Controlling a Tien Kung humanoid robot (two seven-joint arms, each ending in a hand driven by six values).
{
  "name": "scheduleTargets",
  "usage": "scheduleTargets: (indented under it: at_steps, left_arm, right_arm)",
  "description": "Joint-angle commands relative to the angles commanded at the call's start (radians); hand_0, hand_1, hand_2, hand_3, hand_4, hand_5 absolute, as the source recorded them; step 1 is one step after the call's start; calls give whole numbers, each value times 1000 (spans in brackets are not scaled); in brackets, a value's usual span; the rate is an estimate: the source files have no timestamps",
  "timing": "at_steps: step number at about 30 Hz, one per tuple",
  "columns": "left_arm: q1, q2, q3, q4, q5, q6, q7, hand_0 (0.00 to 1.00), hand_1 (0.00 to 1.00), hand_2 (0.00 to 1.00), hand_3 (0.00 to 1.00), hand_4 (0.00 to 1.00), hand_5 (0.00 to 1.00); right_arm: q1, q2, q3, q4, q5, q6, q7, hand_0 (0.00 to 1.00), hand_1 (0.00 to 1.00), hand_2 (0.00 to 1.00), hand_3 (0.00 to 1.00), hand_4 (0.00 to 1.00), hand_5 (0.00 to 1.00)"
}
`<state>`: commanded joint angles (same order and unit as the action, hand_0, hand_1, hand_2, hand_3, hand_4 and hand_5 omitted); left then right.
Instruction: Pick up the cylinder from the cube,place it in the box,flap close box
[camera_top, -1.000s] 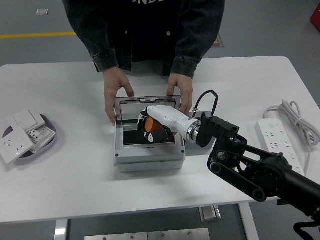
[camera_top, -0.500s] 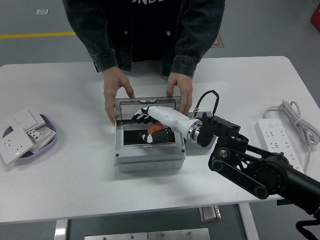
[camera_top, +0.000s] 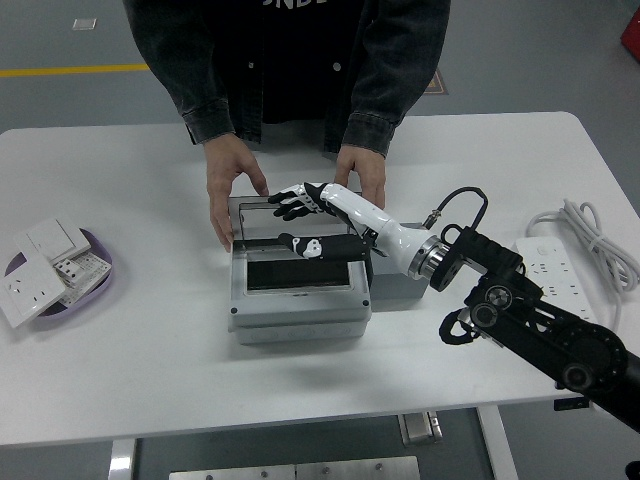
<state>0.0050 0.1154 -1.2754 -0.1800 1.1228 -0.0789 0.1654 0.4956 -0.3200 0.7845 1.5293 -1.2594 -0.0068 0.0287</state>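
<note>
Our right hand (camera_top: 300, 200) has lifted out of the grey box (camera_top: 298, 300) since a second ago and now hovers over the transparent lid (camera_top: 292, 222), fingers spread and holding nothing. We no longer see the orange cylinder; it is hidden inside the box. A person's hands (camera_top: 232, 185) steady the lid's far corners.

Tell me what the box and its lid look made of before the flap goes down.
The box looks like moulded grey plastic, matte: rounded corners, screw recesses at its corners. The lid, under the robot hand, seems clear or smoky plastic, since the table and the person's fingers show through it. Metal cannot be ruled out for the box.
</note>
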Motion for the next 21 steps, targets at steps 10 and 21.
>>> scheduleTargets:
  at_steps: [10,21]
  left_arm:
    - [-2,4,2,0,2,-1,-1,636,661,584,674,730,328]
    - [-6,6,-1,0,10,-2,0,636,661,583,673,727,326]
  right_arm:
    - [109,29,-8,-79,-36,-20,-45,739,671,710,703,667,276]
    - [147,8,-95,-149,-54,-9,-114,735,665,704,701,662,287]
